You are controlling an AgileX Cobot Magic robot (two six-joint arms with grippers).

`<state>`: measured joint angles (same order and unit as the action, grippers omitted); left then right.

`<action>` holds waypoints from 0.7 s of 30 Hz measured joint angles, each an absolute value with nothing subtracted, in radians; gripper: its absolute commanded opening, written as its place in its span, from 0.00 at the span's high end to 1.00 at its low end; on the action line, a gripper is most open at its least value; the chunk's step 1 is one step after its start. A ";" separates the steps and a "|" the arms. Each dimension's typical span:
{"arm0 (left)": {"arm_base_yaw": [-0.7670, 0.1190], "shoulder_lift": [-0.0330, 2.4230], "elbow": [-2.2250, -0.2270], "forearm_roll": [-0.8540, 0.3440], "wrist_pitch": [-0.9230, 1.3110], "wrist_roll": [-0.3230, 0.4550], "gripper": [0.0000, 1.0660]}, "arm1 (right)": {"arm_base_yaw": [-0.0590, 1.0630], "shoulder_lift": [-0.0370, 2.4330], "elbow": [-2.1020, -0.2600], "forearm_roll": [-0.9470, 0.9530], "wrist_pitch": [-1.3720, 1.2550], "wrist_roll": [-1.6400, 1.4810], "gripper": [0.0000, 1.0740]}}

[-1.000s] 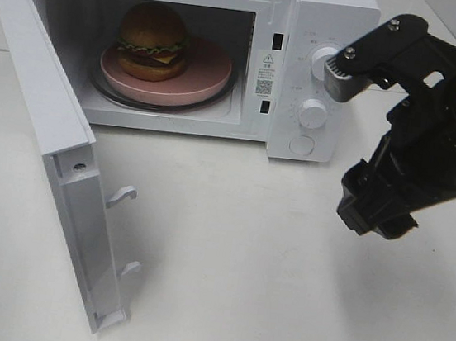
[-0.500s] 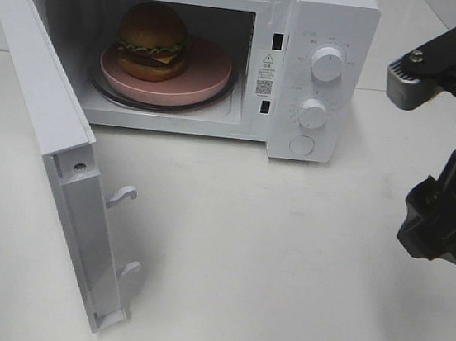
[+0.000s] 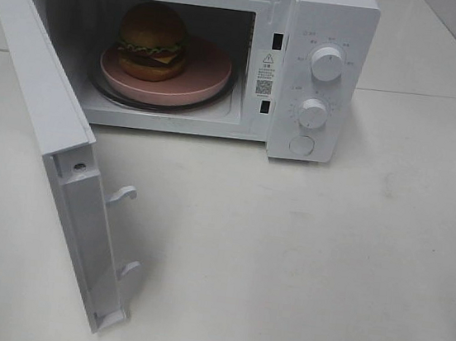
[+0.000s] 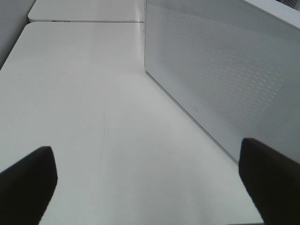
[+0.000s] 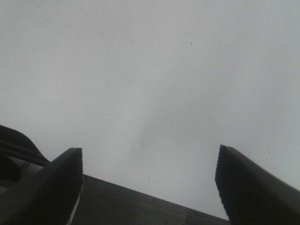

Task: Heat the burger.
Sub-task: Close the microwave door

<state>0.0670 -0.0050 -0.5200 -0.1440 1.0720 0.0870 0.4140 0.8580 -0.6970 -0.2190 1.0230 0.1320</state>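
While the left fingers (image 4: 28, 180) and right fingers (image 5: 54, 187) both gape wide and empty over the tabletop (image 3: 325, 257), the left pair sits near the open microwave door (image 4: 225, 79), likely nearer for shutting it on the burger (image 3: 151, 40), glossy-bunned, lettuce-frilled, upright on its pink plate (image 3: 211, 73) inside the microwave (image 3: 331, 8).

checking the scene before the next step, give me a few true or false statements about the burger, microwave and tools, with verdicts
1. The burger sits on the pink plate inside the microwave. True.
2. The microwave's door is shut. False: it stands wide open.
3. The left tool grips the burger. False: its jaws are open and empty above the table.
4. The right tool is open with nothing between its jaws. True.
5. Both arms show in the exterior high view. False: neither arm appears there.
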 measured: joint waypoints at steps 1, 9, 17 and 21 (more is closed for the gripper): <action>0.067 -0.005 -0.520 -0.144 1.072 0.087 0.08 | 0.414 0.858 -0.697 -0.219 1.023 0.132 0.29; 0.067 -0.005 -0.520 -0.144 1.072 0.087 0.08 | 0.307 0.602 -0.600 -0.217 1.028 0.133 0.29; 0.067 -0.005 -0.520 -0.144 1.072 0.087 0.08 | 0.225 0.386 -0.529 -0.165 1.025 0.135 0.29; 0.067 -0.005 -0.520 -0.144 1.072 0.087 0.08 | 0.205 0.320 -0.510 -0.151 1.014 0.135 0.29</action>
